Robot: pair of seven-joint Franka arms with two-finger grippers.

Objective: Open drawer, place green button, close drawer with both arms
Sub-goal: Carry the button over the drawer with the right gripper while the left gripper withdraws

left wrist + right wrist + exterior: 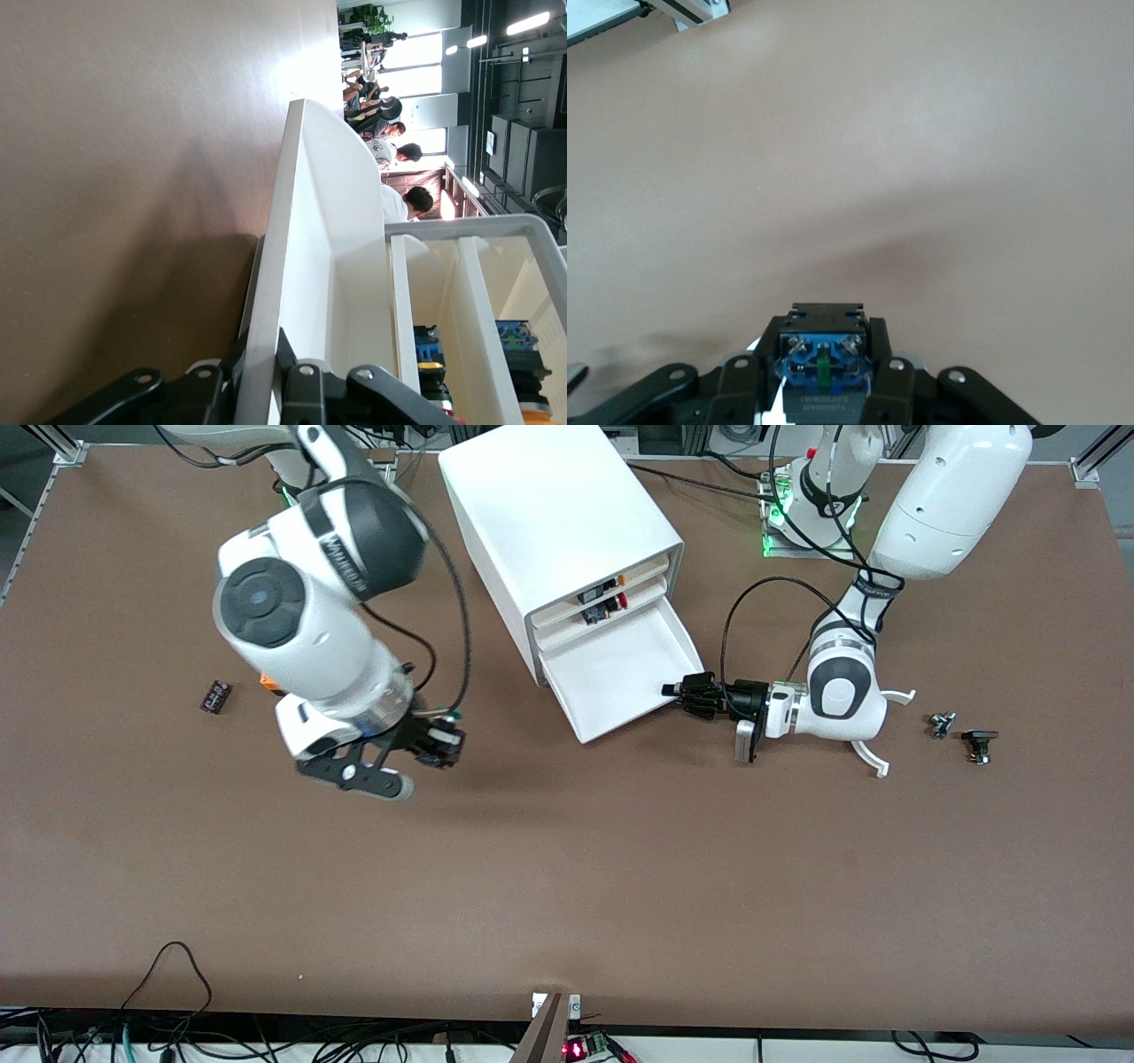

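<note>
Your right pincer (434, 746) hung over bare worktop (567, 886), pinching the button (822, 367), blue base showing between the fingers with a bit of green in its middle. You had only a narrow hold there, so a fast swing toward the cabinet (558, 522) could have twisted it loose, or dropped it short of the tray. The drawer (620, 677), lowest of three, stood pulled out, empty, shallow and cream-white. Your left pincer (687, 693) was clamped on its front wall; any tug would have shifted your target.

Glossy white plastic drawer (620, 673), matt table (620, 886)
</note>
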